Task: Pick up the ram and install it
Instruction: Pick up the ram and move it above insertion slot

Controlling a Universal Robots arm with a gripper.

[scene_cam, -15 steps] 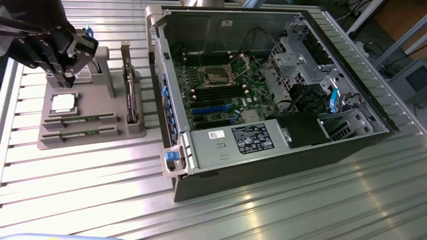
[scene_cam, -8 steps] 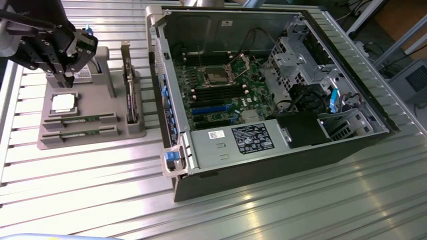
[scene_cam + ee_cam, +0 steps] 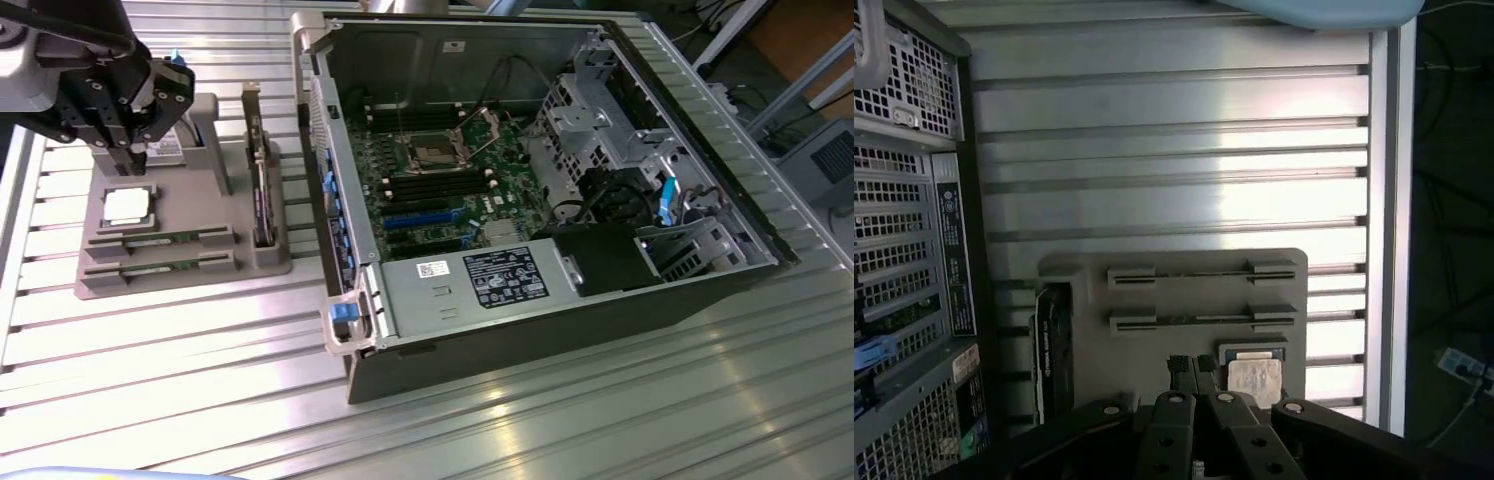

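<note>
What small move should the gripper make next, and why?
Probably shift the gripper over the nearer ram: it hangs shut beside the processor, while that ram lies untouched in its slot of the gray holder.

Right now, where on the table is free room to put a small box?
The table is bare in a broad stretch between the grey holder and the exterior view's bottom edge, and along the computer case. The gap between holder and case is narrow. Crowded: the holder, carrying two ram sticks, the processor and the upright card, with the gripper above.
</note>
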